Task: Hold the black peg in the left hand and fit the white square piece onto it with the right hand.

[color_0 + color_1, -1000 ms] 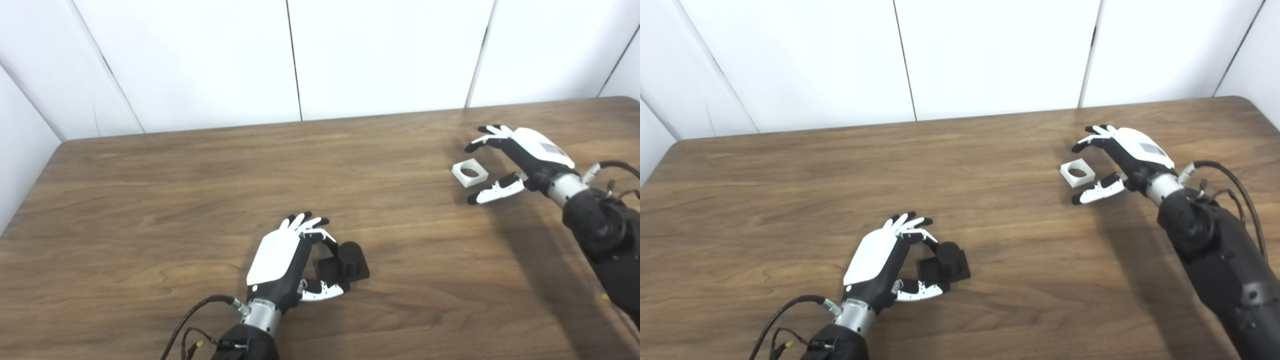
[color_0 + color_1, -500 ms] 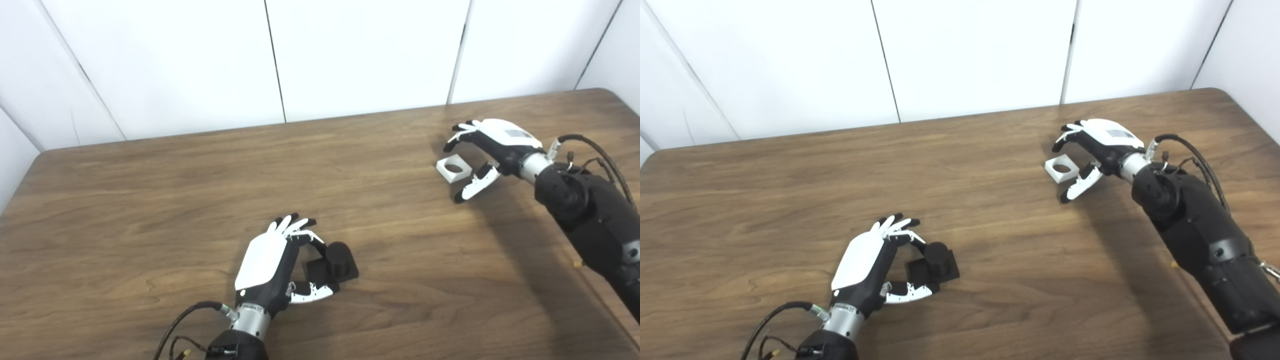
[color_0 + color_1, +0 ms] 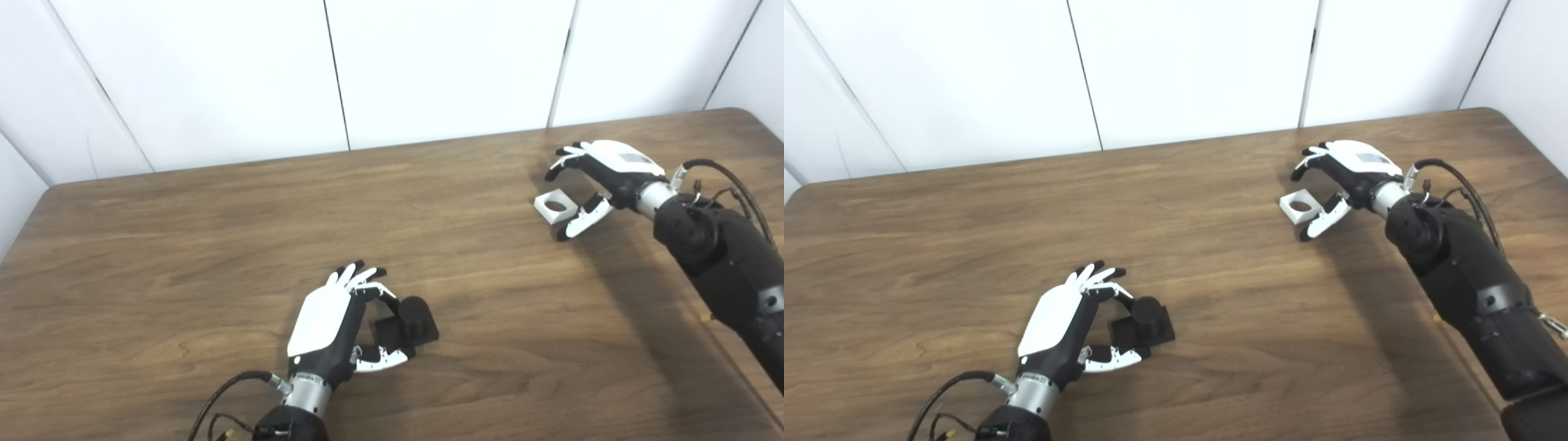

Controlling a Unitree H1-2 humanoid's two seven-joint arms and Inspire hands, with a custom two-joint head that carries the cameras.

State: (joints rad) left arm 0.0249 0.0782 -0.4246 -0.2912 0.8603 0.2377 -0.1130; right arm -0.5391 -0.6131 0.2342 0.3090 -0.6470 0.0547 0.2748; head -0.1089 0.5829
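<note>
White wall panels standing behind, brown wood-grain table (image 3: pixel 184 245) spreading across the whole view. Sitting near the front edge, left of centre: black peg (image 3: pixel 407 318), a short round post rising upright from a square black base, resting flat on the wood. Cupping around it from the left side, left hand (image 3: pixel 334 321), white back facing up, fingers (image 3: pixel 358 277) arching over the far side of the base and thumb (image 3: pixel 380 361) reaching along the near side; fingers and thumb spread apart, looking close to the base, though contact impossible to confirm from these views; peg not lifted. Lying well apart, toward the far right of the table: white square piece (image 3: pixel 1300 206), flat on the surface with its round hole facing up. Hovering just beside it on the right, right hand (image 3: pixel 1344 174), opened wide, fingers (image 3: pixel 1307 166) curving above and beyond the piece's far edge, thumb (image 3: pixel 1323 223) pointing down-left right at the near corner of the piece, contact unclear. Piece not gripped. Trailing from both wrists, black cables.
</note>
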